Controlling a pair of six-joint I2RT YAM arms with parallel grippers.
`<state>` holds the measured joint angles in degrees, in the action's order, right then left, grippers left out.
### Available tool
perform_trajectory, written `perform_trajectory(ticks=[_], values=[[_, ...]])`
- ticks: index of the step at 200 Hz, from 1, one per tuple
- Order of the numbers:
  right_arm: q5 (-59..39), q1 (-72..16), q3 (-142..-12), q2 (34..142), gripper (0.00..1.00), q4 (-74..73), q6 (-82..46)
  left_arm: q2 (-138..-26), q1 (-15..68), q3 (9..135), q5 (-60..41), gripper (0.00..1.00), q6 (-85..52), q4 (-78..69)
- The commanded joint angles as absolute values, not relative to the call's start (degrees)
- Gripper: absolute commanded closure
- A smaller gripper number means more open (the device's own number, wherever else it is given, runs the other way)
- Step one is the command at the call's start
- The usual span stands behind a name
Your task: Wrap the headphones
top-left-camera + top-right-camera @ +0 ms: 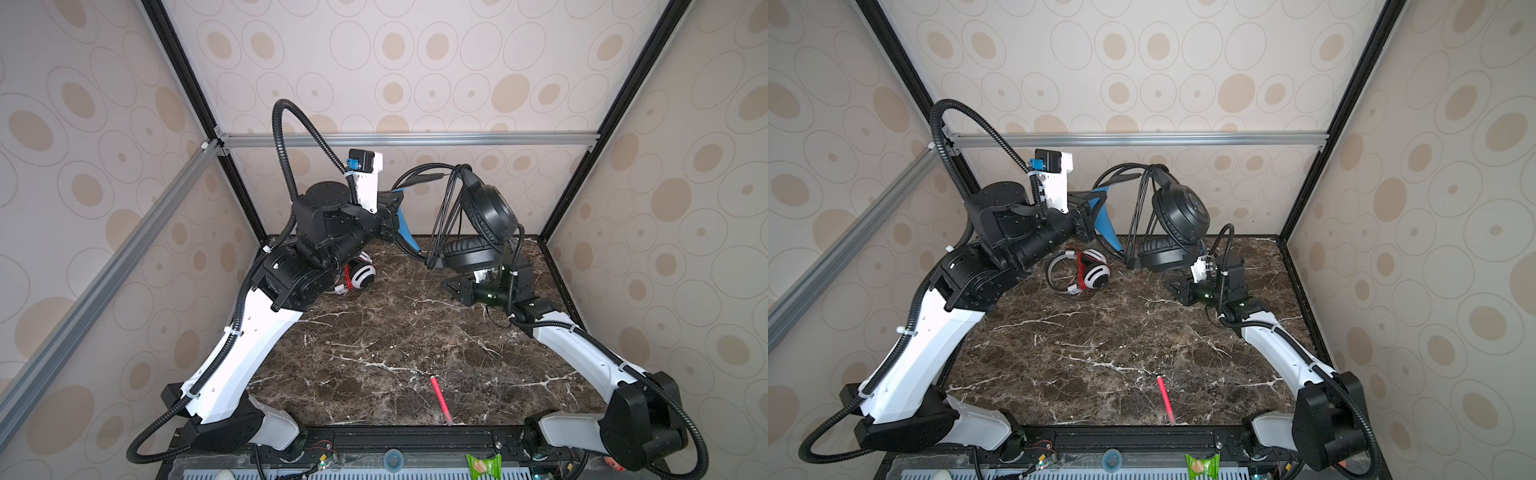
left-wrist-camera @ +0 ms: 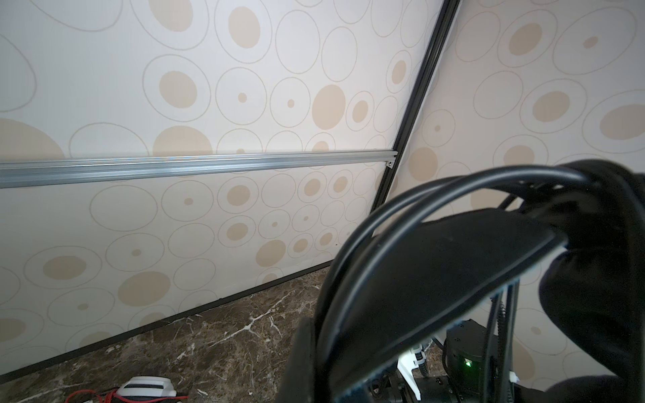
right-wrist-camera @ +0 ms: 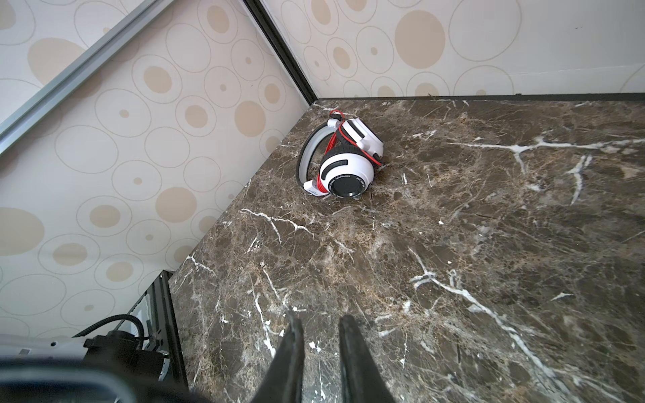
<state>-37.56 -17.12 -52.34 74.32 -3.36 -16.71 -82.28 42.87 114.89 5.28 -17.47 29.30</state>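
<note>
The black headset (image 1: pixel 486 216) is held raised high over the middle of the table (image 1: pixel 395 332), its blue-lined band (image 1: pixel 405 226) clamped in the left gripper (image 1: pixel 394 212) and its black cord (image 1: pixel 442 208) looped over the band. The right gripper (image 3: pixel 319 317) is seen low near the earcups (image 1: pixel 469 253), jaws narrowly apart and empty. The band is judged stiff and the surest hold, the cord limp. The white headset (image 3: pixel 343 167) lies by the back left corner. Open room is left mid-table; a pink-red pen (image 1: pixel 440 399) lies near the front edge.
</note>
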Motion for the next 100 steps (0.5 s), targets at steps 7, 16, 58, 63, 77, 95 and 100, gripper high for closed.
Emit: perform_trajectory(ticks=[7, 16, 58, 63, 77, 95, 100], values=[[-38.0, -17.0, -51.3, 72.5, 0.77, -5.8, -18.4, -80.3, 43.2, 117.2, 8.7, 1.0, -22.9, 23.6], [-38.0, -17.0, -51.2, 72.3, 0.76, -6.1, -18.7, -80.3, 43.2, 117.1, 9.0, 1.0, -23.4, 23.8], [-38.0, -17.0, -50.7, 72.0, 0.75, -7.5, -19.9, -80.3, 43.2, 116.2, 8.3, 1.0, -24.2, 23.3], [-37.9, -16.9, -50.6, 72.0, 0.75, -7.6, -20.0, -80.3, 43.2, 116.1, 8.3, 1.0, -24.2, 23.3], [-37.9, -17.0, -50.7, 72.0, 0.75, -8.0, -20.5, -80.1, 43.2, 115.9, 8.3, 1.0, -24.3, 23.4], [-37.7, -17.0, -50.6, 71.9, 0.73, -8.0, -20.7, -79.9, 43.2, 115.6, 8.4, 1.0, -24.3, 23.3], [-37.7, -17.0, -50.6, 71.9, 0.72, -8.1, -20.7, -79.9, 43.2, 115.5, 8.4, 1.0, -24.3, 23.3]])
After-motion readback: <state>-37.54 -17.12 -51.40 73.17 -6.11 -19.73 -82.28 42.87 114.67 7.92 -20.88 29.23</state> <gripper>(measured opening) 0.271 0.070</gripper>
